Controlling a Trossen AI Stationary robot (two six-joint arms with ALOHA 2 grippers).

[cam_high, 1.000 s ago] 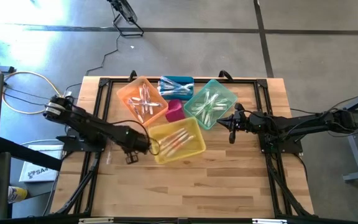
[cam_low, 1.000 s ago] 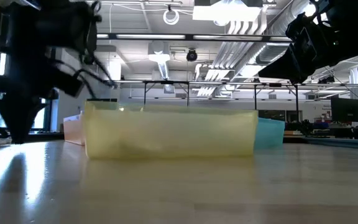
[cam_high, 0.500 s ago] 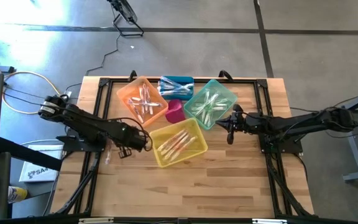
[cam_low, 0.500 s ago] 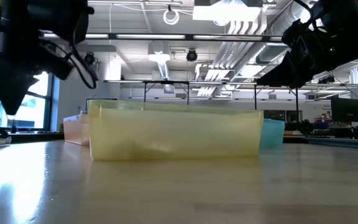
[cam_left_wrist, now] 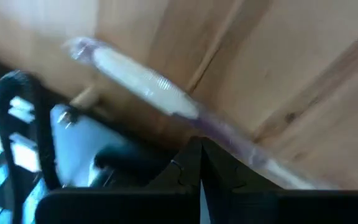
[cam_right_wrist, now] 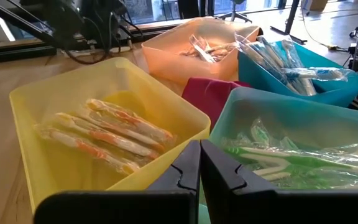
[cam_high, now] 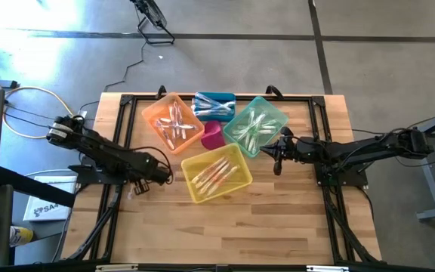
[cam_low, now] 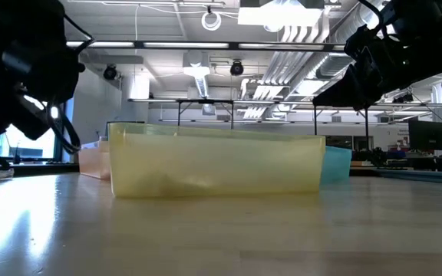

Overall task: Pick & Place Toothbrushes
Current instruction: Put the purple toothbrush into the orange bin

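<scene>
One wrapped toothbrush (cam_left_wrist: 148, 87), whitish with a purplish handle, lies flat on the bare wood near the table's left edge (cam_high: 131, 190). My left gripper (cam_left_wrist: 199, 146) is shut and points steeply down right above it (cam_high: 140, 183). More wrapped toothbrushes lie in the yellow bin (cam_high: 216, 172), the orange bin (cam_high: 172, 121), the blue bin (cam_high: 214, 106) and the teal bin (cam_high: 255, 125). My right gripper (cam_right_wrist: 199, 149) is shut and hovers beside the teal bin's near right side (cam_high: 278, 162), with nothing between its fingers. My left gripper comes down at the loose toothbrush's handle (cam_left_wrist: 229, 142) from above, its shut fingers across the brush. The fingertips cover the spot, so I cannot tell whether they touch it. The toothbrush lies flat on the table.
A small magenta bin (cam_high: 212, 134) sits between the four larger bins. A black frame (cam_high: 123, 121) runs along the table's far and side edges. Bare wood (cam_high: 225, 227) stretches across the near half of the table.
My left gripper has drawn back from the yellow bin toward the table's left edge and tipped more steeply downward, staying shut. The yellow bin shifted slightly toward the right in the first half second, then stayed put.
</scene>
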